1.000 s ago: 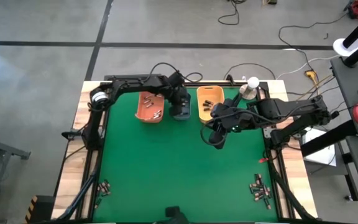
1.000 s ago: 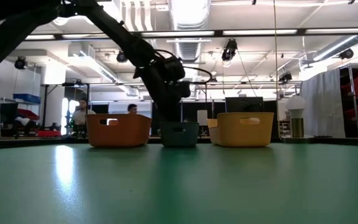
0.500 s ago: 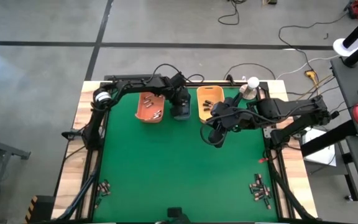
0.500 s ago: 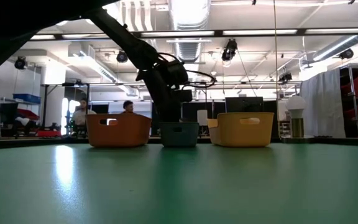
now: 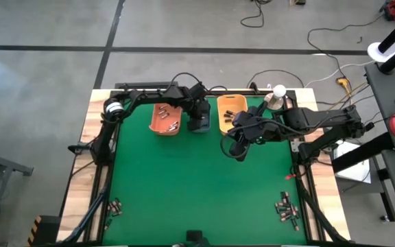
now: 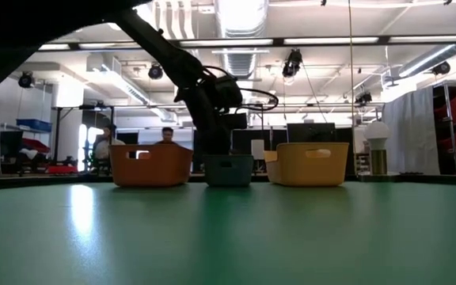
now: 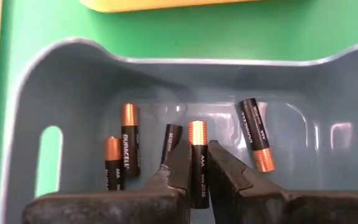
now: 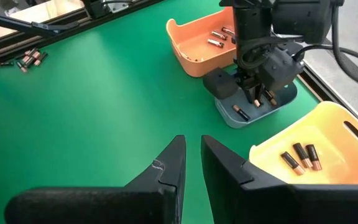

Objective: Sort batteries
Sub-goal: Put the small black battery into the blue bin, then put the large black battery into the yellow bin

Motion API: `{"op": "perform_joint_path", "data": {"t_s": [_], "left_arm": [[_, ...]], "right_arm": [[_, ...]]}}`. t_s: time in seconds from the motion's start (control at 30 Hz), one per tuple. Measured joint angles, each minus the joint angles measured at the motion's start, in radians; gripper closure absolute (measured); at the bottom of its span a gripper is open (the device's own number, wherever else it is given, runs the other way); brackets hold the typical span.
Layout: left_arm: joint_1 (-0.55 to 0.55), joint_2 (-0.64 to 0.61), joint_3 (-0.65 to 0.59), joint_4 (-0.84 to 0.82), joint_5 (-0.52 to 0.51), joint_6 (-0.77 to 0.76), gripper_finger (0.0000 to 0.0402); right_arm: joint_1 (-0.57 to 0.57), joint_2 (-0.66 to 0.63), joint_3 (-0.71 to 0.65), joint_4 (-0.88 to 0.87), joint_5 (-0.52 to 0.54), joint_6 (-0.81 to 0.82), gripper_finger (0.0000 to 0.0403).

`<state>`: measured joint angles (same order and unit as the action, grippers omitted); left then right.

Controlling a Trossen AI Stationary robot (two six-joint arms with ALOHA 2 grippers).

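Observation:
My left gripper (image 7: 199, 149) hangs over the blue-grey bin (image 7: 73, 56) at the table's far side, shut on a dark battery with a coppery end (image 7: 197, 134). Several more batteries (image 7: 129, 140) lie on the floor of that bin. The orange bin (image 5: 162, 127) stands to its left and the yellow-orange bin (image 5: 219, 123) to its right, each with a few batteries inside. My right gripper (image 8: 191, 146) hovers above the green mat, nearer than the yellow-orange bin, open by a narrow gap with nothing in it. My left gripper pinches the battery's dark body (image 7: 198, 177) between its two fingers. The fingers point down into the bin and lie along the battery. Its coppery end sticks out past the fingertips, toward the bin floor. Whether that end touches the floor, I cannot tell.
Loose batteries lie in a small heap at the near left corner (image 5: 115, 206) and a larger heap at the near right corner (image 5: 286, 209). The three bins stand in a row at the far edge. People sit in the room behind the table (image 6: 167, 136).
My left gripper has shifted slightly toward the table's right over the blue-grey bin, still shut on the battery.

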<state>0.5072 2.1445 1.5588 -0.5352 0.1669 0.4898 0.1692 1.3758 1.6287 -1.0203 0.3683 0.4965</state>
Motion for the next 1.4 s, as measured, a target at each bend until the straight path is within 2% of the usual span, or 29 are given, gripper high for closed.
{"op": "perform_joint_path", "data": {"t_s": [0.57, 0.87, 1.13, 1.23, 1.4], "left_arm": [[-0.002, 0.000, 0.000, -0.067, -0.002, 0.026, 0.0389], [-0.002, 0.000, 0.000, -0.067, -0.002, 0.026, 0.0349], [-0.002, -0.027, 0.003, -0.074, -0.023, 0.018, 0.0330], [-0.002, -0.054, 0.083, -0.159, -0.027, -0.006, 0.0320], [-0.003, -0.107, 0.326, -0.356, 0.027, -0.047, 0.0308]], "right_arm": [[0.000, 0.000, 0.000, 0.000, 0.000, 0.001, 0.0359], [0.000, 0.000, 0.000, 0.000, 0.000, 0.001, 0.0360], [0.000, -0.012, 0.000, 0.000, 0.000, -0.018, 0.0351], [0.000, -0.022, 0.000, 0.000, 0.018, -0.056, 0.0343], [-0.006, -0.037, 0.000, -0.001, 0.080, -0.113, 0.0330]]}}
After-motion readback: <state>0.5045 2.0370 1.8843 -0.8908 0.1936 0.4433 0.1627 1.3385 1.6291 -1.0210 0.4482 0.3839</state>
